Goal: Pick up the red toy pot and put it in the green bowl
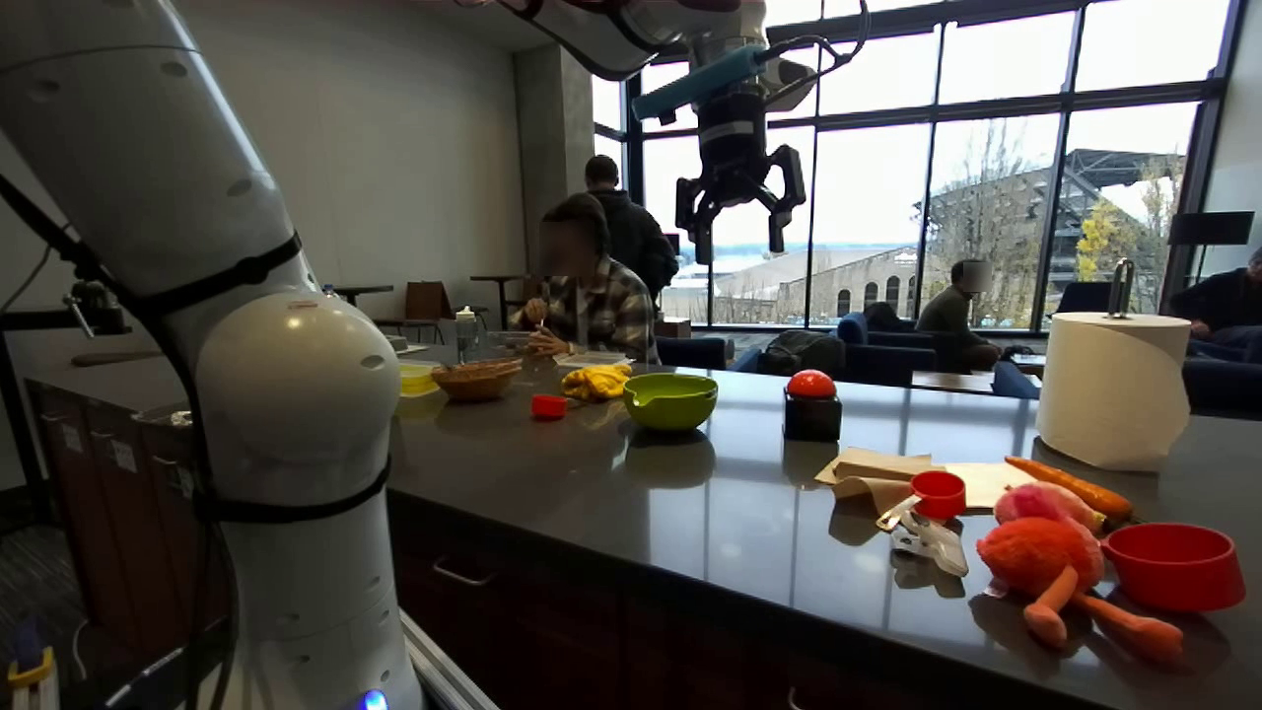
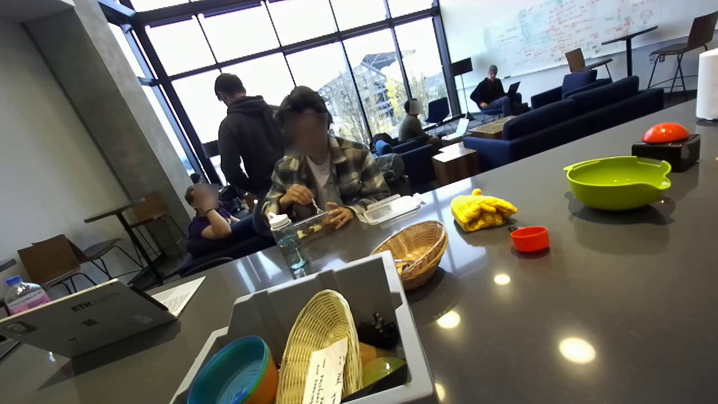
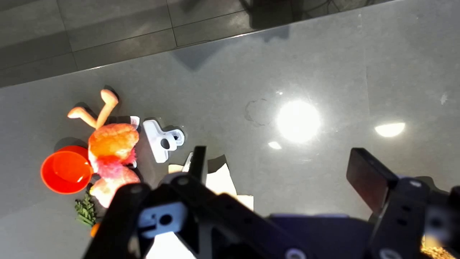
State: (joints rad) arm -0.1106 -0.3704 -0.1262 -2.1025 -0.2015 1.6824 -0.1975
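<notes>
- Wide window wall (image 1: pixel 873 177) is at the far side, behind the shiny dark-grey counter (image 1: pixel 552 473).
- Black two-finger gripper (image 1: pixel 739 242) hangs above the counter, fingers wide apart, holding nothing.
- Shallow lime-green plastic bowl (image 1: pixel 671 409) stands upright on the counter, right of a crumpled yellow cloth (image 1: pixel 595 382).
- Squat bright-red plastic pot (image 1: pixel 549 407) stands left of the bowl, nearer than the cloth.
</notes>
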